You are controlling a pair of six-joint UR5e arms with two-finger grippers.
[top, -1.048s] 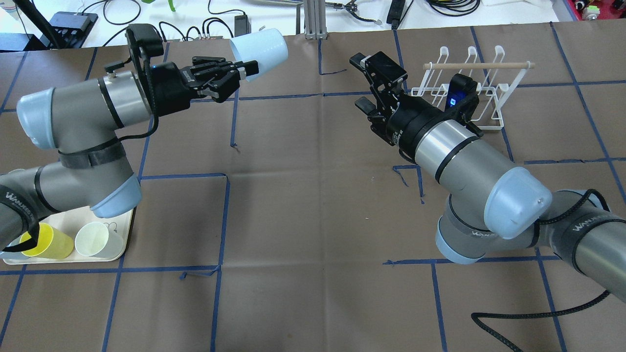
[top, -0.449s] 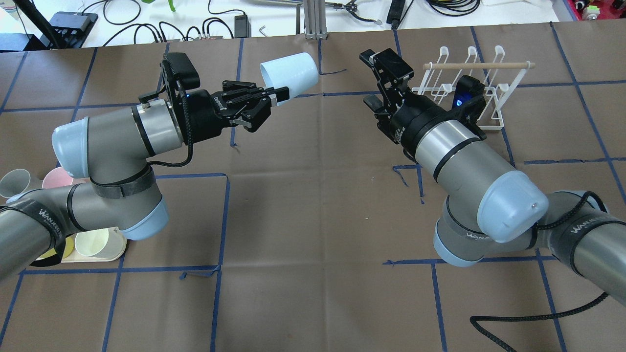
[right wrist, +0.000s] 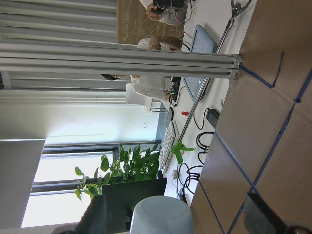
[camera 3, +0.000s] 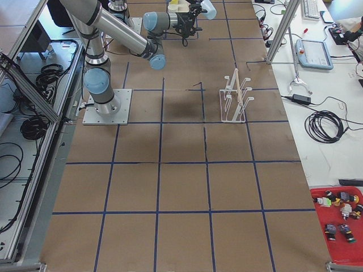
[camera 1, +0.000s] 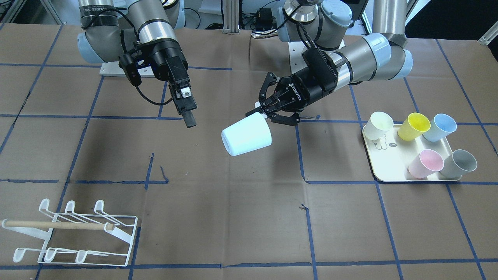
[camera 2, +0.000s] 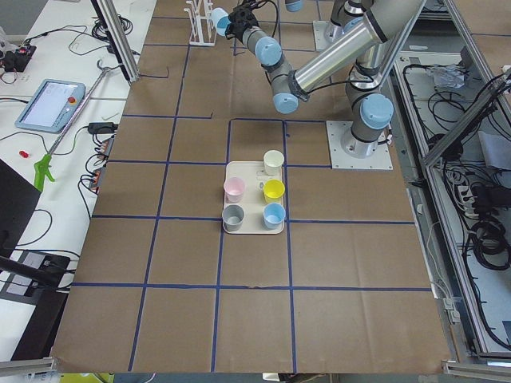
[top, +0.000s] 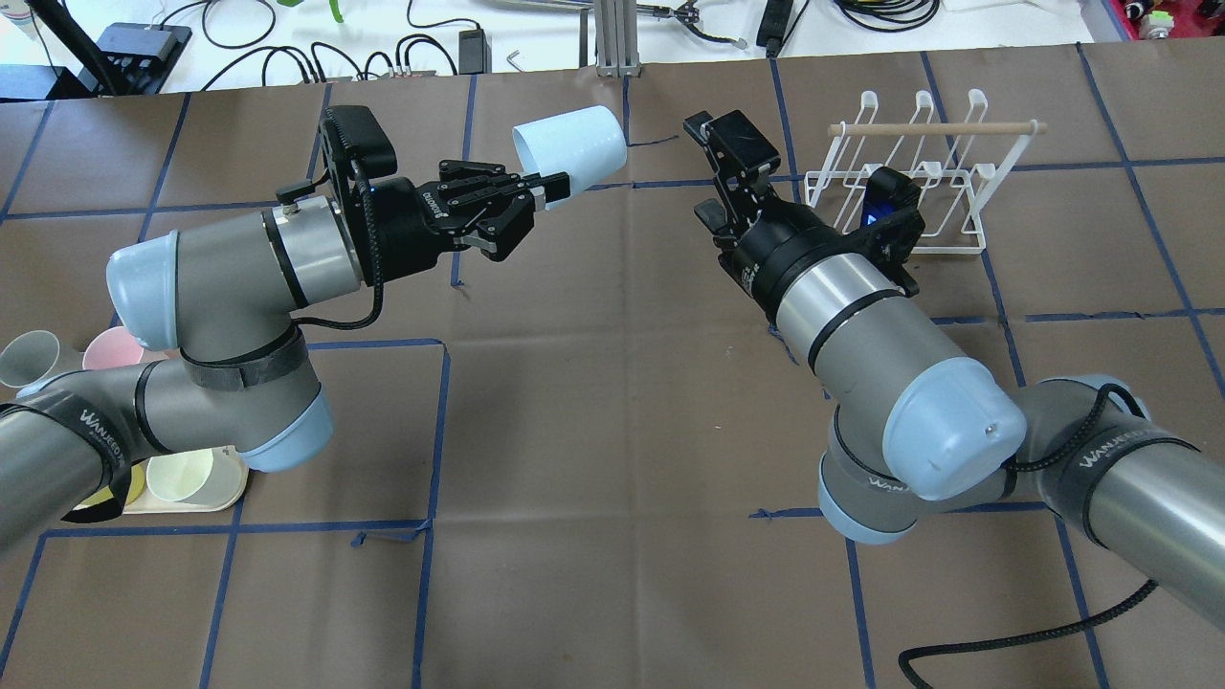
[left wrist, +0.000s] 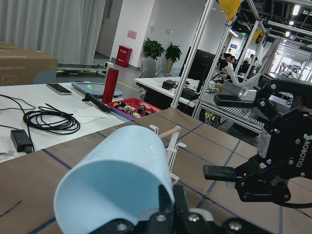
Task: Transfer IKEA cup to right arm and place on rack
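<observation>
Six cups [camera 1: 246, 137], one tray [camera 1: 390, 165], one rack [camera 1: 58, 224], two arms [camera 1: 363, 54].

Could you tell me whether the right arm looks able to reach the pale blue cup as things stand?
Probably yes: the right gripper is open and points toward the pale blue cup, which the left gripper holds out; nothing stands in the gap between them.

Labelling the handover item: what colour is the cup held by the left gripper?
The cup is pale blue, plain with no pattern; it shows best in the front-facing view.

brown table [camera 1: 233, 217], blue tape grid [camera 1: 233, 265]; white wire rack [camera 1: 58, 224], cream tray [camera 1: 389, 167] lying on it
</observation>
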